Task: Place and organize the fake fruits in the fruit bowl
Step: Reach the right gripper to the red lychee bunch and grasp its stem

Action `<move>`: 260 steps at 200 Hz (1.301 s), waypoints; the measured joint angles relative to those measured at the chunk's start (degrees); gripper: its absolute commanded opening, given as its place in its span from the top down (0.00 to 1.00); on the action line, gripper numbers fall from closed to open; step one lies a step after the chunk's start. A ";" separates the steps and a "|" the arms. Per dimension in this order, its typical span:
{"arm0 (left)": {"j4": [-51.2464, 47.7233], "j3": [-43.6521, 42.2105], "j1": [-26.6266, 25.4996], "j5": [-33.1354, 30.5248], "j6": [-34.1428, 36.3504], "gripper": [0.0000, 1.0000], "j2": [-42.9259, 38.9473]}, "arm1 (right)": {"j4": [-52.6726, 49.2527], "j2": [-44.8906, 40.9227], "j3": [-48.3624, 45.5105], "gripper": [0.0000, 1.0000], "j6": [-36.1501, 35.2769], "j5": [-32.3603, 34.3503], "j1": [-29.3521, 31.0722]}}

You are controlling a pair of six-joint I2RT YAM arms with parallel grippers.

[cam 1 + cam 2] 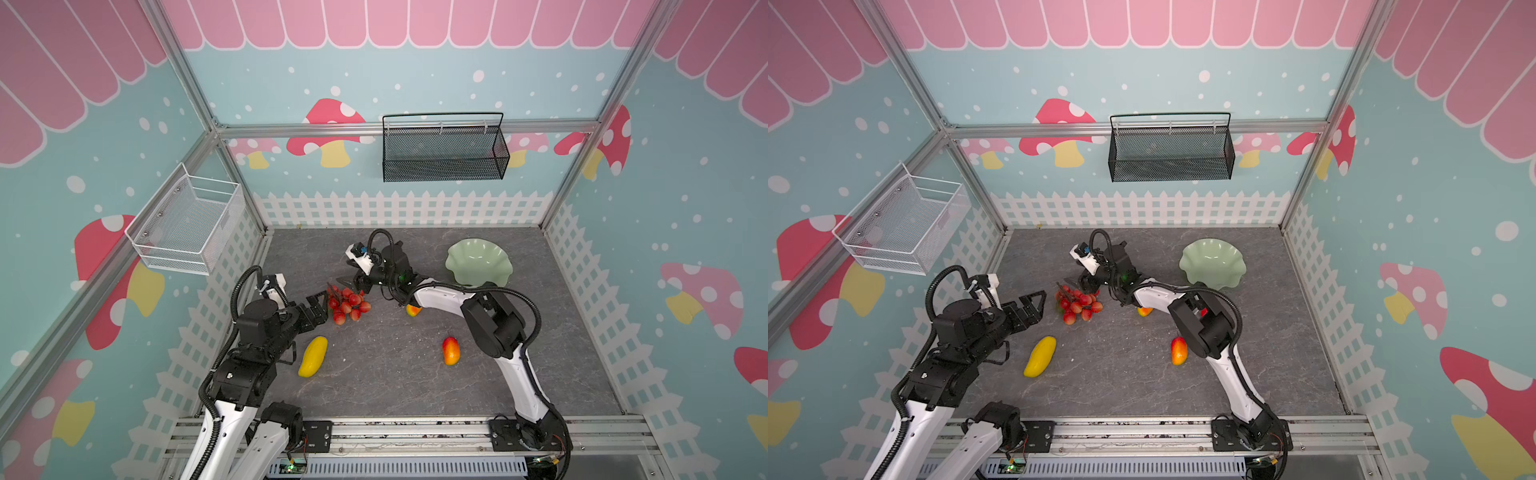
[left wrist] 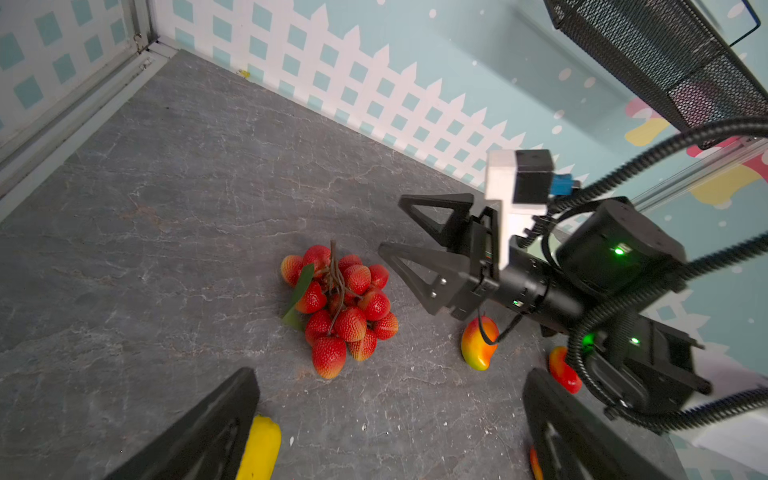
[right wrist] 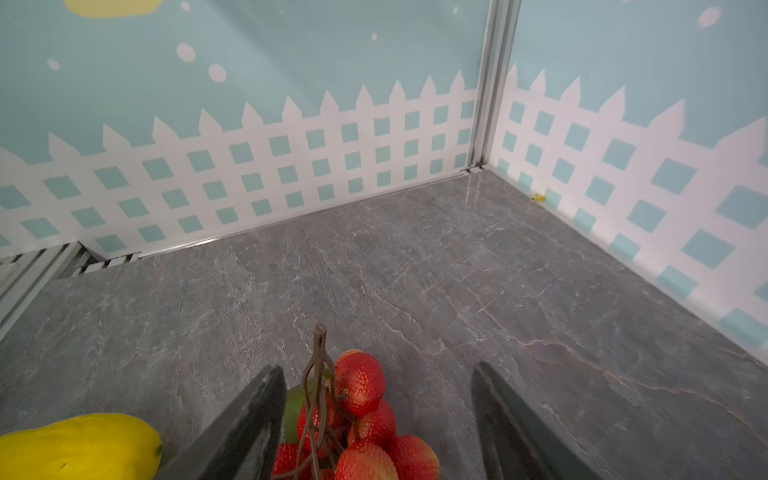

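Poised above the red berry cluster (image 1: pixel 348 305), the right end effector (image 2: pixel 390 225) stands spread, grasping nothing. The left end effector (image 1: pixel 324 307), released wide, hovers at the cluster's 9 o'clock. The fruit bowl (image 1: pixel 478 262) sits well apart at its 2 o'clock on the tabletop (image 1: pixel 374 374).

Fruit bowl (image 1: pixel 478 249): pale green, scalloped rim, upright near the bench's far right corner.
Berry cluster (image 1: pixel 348 305): red, lying mid-bench, left of centre.
Yellow fruit (image 1: pixel 313 356): lying flat, front-left.
Front mango (image 1: pixel 451 350): red-orange, right of centre.
Middle mango (image 1: pixel 412 310): mid-bench, partly hidden.
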 measured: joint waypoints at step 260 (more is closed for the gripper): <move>-2.89 -1.44 0.00 -7.63 -0.39 0.01 -4.02 | -14.23 4.83 15.65 1.00 1.92 3.13 1.62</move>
